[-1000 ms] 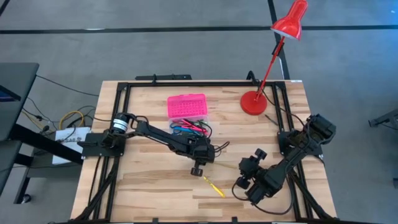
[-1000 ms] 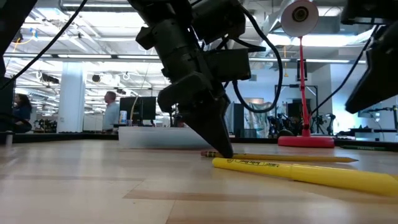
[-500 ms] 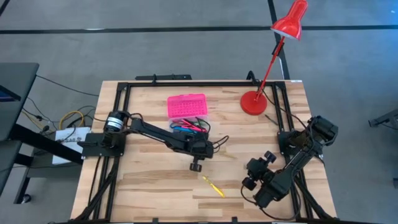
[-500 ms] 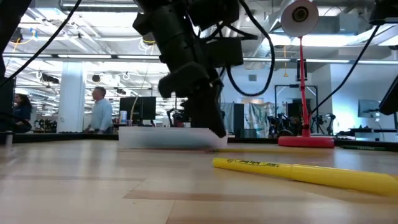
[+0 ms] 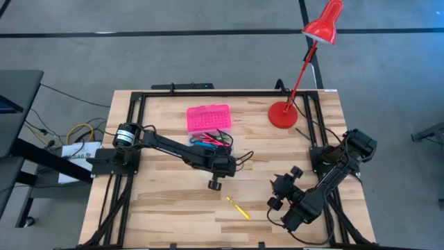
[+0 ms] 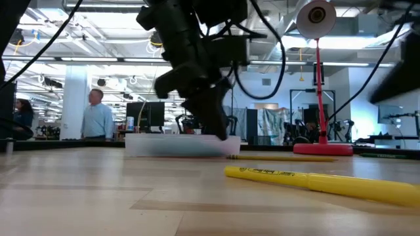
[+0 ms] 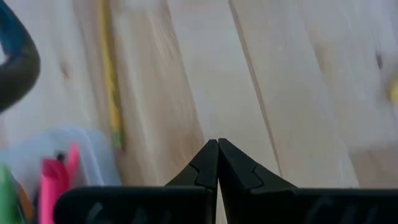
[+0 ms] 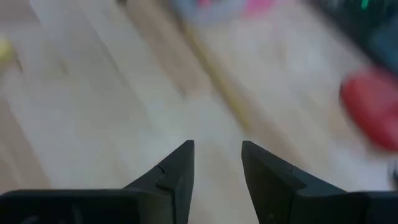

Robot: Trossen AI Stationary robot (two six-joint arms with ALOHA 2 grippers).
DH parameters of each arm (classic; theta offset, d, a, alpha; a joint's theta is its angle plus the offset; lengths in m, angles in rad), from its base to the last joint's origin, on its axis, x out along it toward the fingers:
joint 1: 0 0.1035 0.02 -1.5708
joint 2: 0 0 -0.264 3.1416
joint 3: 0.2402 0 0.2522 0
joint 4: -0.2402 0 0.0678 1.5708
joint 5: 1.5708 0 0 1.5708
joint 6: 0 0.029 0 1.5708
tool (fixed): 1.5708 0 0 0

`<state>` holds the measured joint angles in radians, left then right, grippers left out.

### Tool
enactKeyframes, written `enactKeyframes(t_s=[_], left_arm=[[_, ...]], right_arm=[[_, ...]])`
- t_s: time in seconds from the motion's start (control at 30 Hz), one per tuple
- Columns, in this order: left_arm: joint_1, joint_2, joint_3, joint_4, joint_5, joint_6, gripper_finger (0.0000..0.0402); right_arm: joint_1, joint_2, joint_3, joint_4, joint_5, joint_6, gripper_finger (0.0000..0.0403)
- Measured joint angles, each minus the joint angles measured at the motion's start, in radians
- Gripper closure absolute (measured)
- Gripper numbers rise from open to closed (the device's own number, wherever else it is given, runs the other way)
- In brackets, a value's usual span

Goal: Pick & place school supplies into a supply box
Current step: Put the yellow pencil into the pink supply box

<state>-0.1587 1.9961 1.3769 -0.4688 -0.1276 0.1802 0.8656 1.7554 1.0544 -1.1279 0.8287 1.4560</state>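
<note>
Yellow marker [image 5: 238, 207] flat on the table [image 5: 166, 201] near its front edge, long axis diagonal, well apart from the supply box [image 5: 207, 119] at the back centre, pink lid up. Coloured pens [image 5: 210, 143] heaped inside the clear front part of the box. Left gripper [image 7: 217, 163] pressed shut and empty beside the heap; right gripper [image 8: 216, 163] parted, empty, over bare wood near the right edge.

Left arm reached out from the counter's left edge toward its middle, wrist bent down, left claw [image 7: 217, 163] pinched fully together with nothing between the fingers. Right arm lay folded low near the counter's front right corner, right claw [image 8: 217, 163] pointing inward, its fingers parted and empty.
</note>
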Motion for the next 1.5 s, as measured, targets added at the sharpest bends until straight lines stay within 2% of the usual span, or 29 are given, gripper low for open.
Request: enactKeyframes(t_s=[0.1,0.3,0.5,0.73,0.8,0.93,1.0,1.23,1.5], left_arm=[[-0.017,-0.003,-0.021,-0.055,0.038,0.000,0.0401],[-0.053,-0.025,-0.138,-0.020,0.054,-0.012,0.0401],[-0.092,-0.140,-0.333,0.182,0.026,-0.053,0.0402],[-0.155,-0.358,-0.602,0.434,-0.072,-0.110,0.0402],[-0.178,-0.427,-0.655,0.474,-0.118,-0.116,0.0402],[-0.218,-0.557,-0.734,0.507,-0.187,-0.121,0.0401],[-0.234,-0.603,-0.757,0.538,-0.220,-0.120,0.0401],[-0.288,-0.807,-0.865,0.539,-0.349,-0.131,0.0401],[-0.343,-0.972,-0.941,0.538,-0.409,-0.194,0.0401]], right_arm=[[-0.028,0.000,-0.029,0.087,0.104,-0.127,0.0276],[-0.126,0.000,-0.211,0.337,0.092,-0.323,0.0276],[-0.204,-0.010,-0.344,0.634,0.097,-0.549,0.0276],[-0.266,-0.120,-0.391,0.767,0.110,-0.771,0.0276],[-0.311,-0.159,-0.403,0.830,0.048,-0.859,0.0276],[-0.435,-0.240,-0.445,0.997,-0.160,-1.075,0.0276],[-0.505,-0.264,-0.451,1.026,-0.256,-1.160,0.0276],[-0.749,-0.237,-0.449,1.078,-0.581,-1.337,0.0276],[-0.852,-0.157,-0.442,1.142,-0.729,-1.429,0.0276]])
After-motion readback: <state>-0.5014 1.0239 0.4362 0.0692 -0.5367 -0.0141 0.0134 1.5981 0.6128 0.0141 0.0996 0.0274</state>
